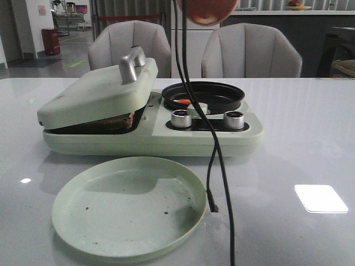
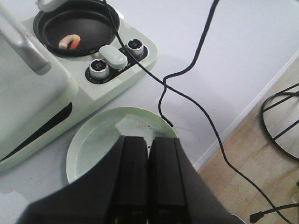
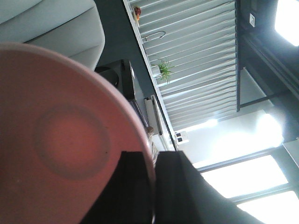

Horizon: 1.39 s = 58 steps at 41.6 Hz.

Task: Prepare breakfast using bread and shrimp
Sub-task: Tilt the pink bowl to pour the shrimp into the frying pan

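Bread (image 1: 113, 122) sits under the part-lowered lid (image 1: 97, 94) of the press; one shrimp (image 2: 70, 42) lies in the round pan (image 2: 74, 25). Green plate (image 1: 130, 208) on the bench holds only crumbs, so plating remains. Right end effector (image 3: 153, 161) grips a tipped pink bowl (image 3: 60, 140) by its rim; left end effector (image 2: 148, 175) clenched, probably holding something

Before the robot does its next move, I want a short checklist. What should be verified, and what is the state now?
1. Shrimp is in the black pan: ok.
2. Bread is under the tilted lid of the grill: ok, dark edge shows.
3. Green plate is free for serving: ok, only crumbs.
4. Right claw holds the pink bowl firmly: ok, rim between its fingers.
5. Pink bowl is emptied: cannot tell, only its underside shows.
6. Left claw is free: probably not, seems shut on something, above the plate.
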Each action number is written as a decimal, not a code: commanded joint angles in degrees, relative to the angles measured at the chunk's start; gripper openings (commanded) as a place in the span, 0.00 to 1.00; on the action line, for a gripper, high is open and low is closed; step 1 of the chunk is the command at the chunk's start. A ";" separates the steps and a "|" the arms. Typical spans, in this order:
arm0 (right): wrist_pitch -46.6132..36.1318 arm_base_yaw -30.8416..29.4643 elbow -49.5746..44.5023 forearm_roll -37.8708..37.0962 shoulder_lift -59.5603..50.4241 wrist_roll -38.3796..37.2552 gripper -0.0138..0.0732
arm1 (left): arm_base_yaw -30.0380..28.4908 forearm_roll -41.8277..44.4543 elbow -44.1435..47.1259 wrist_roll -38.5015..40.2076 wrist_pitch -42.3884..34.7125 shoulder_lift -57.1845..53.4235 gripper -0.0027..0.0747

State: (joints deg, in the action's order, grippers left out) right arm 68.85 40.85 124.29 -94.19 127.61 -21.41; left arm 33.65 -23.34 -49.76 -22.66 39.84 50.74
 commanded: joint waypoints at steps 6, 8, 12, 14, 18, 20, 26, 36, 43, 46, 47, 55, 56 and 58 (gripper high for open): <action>3.74 -0.07 2.06 -6.19 -4.61 0.21 0.22 | 0.48 -1.33 -1.51 0.50 -3.98 -0.37 0.16; 2.97 -0.07 2.06 -6.19 -4.61 0.16 0.22 | 0.48 -1.33 -1.51 0.50 -3.98 -0.37 0.16; 1.78 -0.32 2.06 -5.98 -4.34 0.10 0.22 | 0.48 -1.33 -1.51 0.50 -3.98 -0.37 0.16; 3.33 0.09 2.06 -6.06 -4.45 0.10 0.22 | 0.48 -1.33 -1.51 0.50 -4.09 -0.37 0.16; 3.16 0.93 2.06 -8.02 -4.64 -0.77 0.22 | 0.48 -1.33 -1.51 0.50 -4.20 -0.37 0.16; 0.49 0.79 2.06 -8.36 -4.56 -1.35 0.22 | 0.48 -1.33 -1.51 0.50 -4.20 -0.37 0.16; 2.07 1.07 2.06 -8.43 -4.33 -0.88 0.22 | 0.48 -1.33 -1.51 0.50 -4.29 -0.37 0.16; 2.51 1.58 2.41 -8.88 -5.03 -1.05 0.22 | 0.48 -1.33 -1.51 0.50 -4.29 -0.37 0.16; -0.12 0.67 2.46 -8.88 -5.11 -0.77 0.21 | 0.48 -1.33 -1.51 0.50 -4.33 -0.30 0.16; 3.16 1.82 3.03 -8.88 -5.69 -0.50 0.21 | 0.48 -1.33 -1.51 0.50 -4.42 -0.30 0.16; 2.87 2.14 3.13 -8.88 -6.03 -0.50 0.21 | 0.48 -1.33 -1.51 0.50 -4.42 -0.30 0.16; -1.84 0.89 3.96 -6.52 -6.45 -3.61 0.21 | 0.48 -1.33 -1.51 0.50 -4.42 -0.30 0.16; -1.67 0.53 3.96 -4.97 -6.18 -3.61 0.21 | 0.48 -1.33 -1.51 0.50 -4.42 -0.30 0.16; -0.98 -0.22 3.96 -3.83 -5.39 -3.14 0.21 | 0.48 -1.33 -1.51 0.50 -4.42 -0.30 0.16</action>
State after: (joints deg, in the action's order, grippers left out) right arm 67.05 42.14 126.53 -95.93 125.34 -23.98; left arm 33.65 -23.34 -49.76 -22.66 39.46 50.87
